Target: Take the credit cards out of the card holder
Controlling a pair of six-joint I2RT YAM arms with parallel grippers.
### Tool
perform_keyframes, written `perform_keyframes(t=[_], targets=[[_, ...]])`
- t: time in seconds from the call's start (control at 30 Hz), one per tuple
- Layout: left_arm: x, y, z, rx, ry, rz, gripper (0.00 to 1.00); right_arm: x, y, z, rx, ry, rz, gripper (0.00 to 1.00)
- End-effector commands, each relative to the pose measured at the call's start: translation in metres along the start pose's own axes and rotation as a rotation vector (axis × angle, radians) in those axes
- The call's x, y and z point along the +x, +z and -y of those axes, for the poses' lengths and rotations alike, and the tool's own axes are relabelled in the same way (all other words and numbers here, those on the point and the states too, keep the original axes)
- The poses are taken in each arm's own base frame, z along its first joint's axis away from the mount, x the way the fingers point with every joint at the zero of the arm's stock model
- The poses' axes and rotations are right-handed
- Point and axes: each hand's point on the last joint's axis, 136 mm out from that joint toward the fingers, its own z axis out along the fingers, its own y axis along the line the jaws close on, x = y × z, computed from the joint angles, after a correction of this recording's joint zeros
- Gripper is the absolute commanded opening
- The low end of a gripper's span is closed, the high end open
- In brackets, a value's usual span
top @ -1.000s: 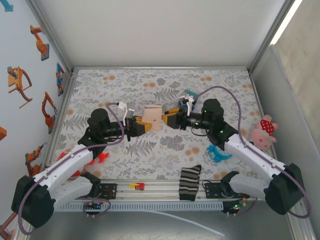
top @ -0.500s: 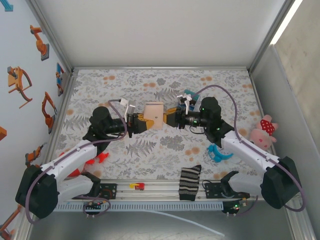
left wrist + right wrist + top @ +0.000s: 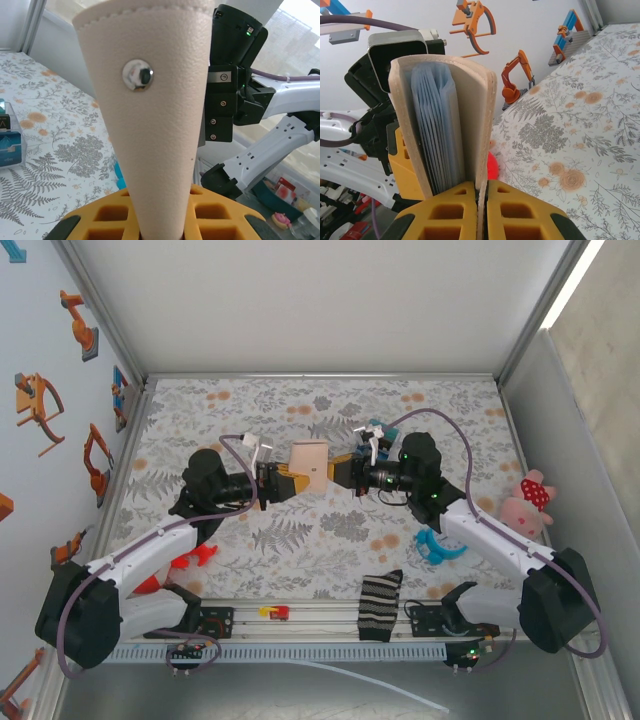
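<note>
- Two grippers meet over the middle of the floral table, with the card holder held up between them, clear of the cloth.
- From above, the left gripper and right gripper hide parts of the holder's sides, so the contact is hard to read there.
- The left wrist view settles it: the left gripper's yellow fingers are pressed onto the tan holder's narrow lower end, which rises between them. The holder's top is cut off by the frame, and a metal snap stud sits on its outer face.
- In the right wrist view the right gripper is pinched tight on one tan flap. The other flap stands apart, baring a stack of light blue sleeves.
- Whether any cards sit in those sleeves cannot be told; only their edges show.
- A blue and teal block is cut off at the left wrist view's edge; its printing is too small to read.
- No readable brand or lettering appears on the holder.
- Orange robot-arm stickers on the left wall carry no text.
</note>
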Motion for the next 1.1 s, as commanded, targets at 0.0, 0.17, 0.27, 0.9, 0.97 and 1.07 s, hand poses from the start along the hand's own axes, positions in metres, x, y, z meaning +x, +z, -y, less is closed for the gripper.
perform_keyframes(t=[0.0,0.17,0.27,0.9,0.97,1.07], targets=[[-0.015,0.001,-0.008,-0.086,0.003,0.041,0.24,-0.012,0.0,-0.019,-0.033,-0.055,0.023,0.0],[-0.011,-0.001,-0.023,-0.163,-0.04,0.043,0.61,-0.011,-0.004,-0.007,0.057,-0.034,0.024,0.0],[-0.011,-0.001,-0.032,-0.195,-0.072,0.049,0.76,-0.009,-0.004,-0.001,0.096,-0.018,0.023,0.0],[0.001,0.01,-0.045,-0.243,-0.148,-0.002,0.97,-0.012,-0.01,0.031,0.274,0.043,0.059,0.0],[0.002,0.013,-0.044,-0.236,-0.148,-0.007,0.97,-0.012,-0.009,0.031,0.274,0.046,0.061,0.0],[0.002,0.019,-0.042,-0.224,-0.146,-0.015,0.99,-0.013,-0.009,0.032,0.274,0.05,0.063,0.0]])
